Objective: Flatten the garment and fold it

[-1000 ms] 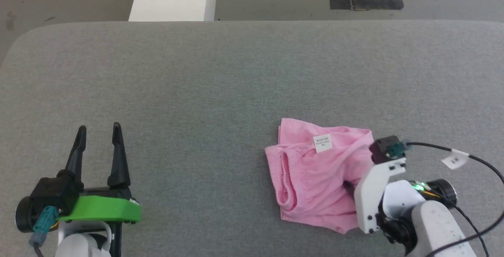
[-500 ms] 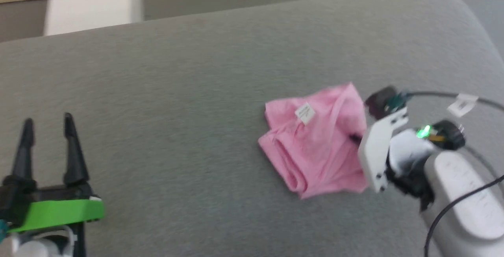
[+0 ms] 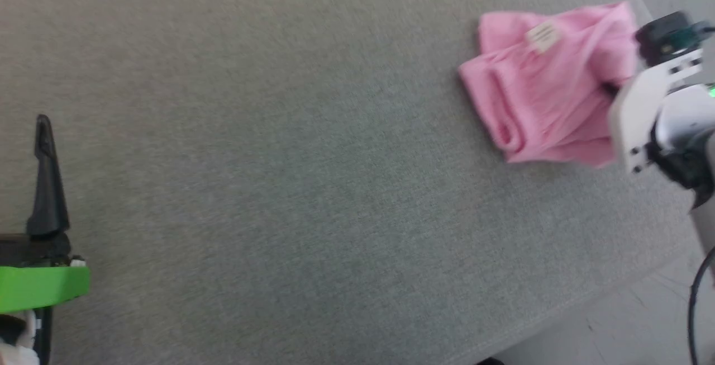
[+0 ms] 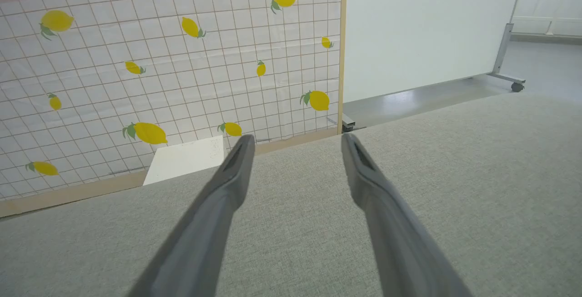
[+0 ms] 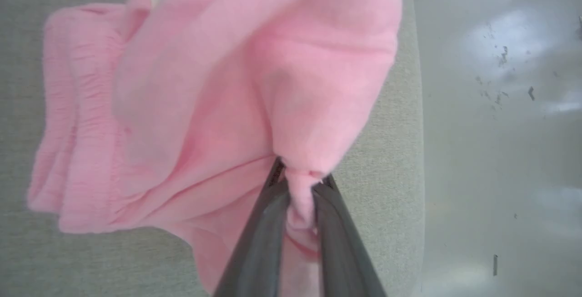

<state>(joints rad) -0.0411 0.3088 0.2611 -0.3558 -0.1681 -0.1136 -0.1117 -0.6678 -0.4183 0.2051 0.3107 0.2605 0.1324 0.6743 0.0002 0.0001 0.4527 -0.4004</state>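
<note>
- I'm looking at a grey fabric-covered surface [image 3: 290,186]; its woven top runs across most of my head view, with a rounded edge at four o'clock.
- The garment [image 3: 536,102], pink and bunched in loose folds, lies on it at two o'clock, near that edge.
- A white label [image 3: 543,36] faces up at the heap's twelve o'clock.
- The gathered waistband [image 3: 497,113] sits at its nine o'clock.

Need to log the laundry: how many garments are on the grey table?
1. The pink shorts lie crumpled near the edge of the table, a fold pinched in the right hand. A smaller item could hide beneath.
</note>
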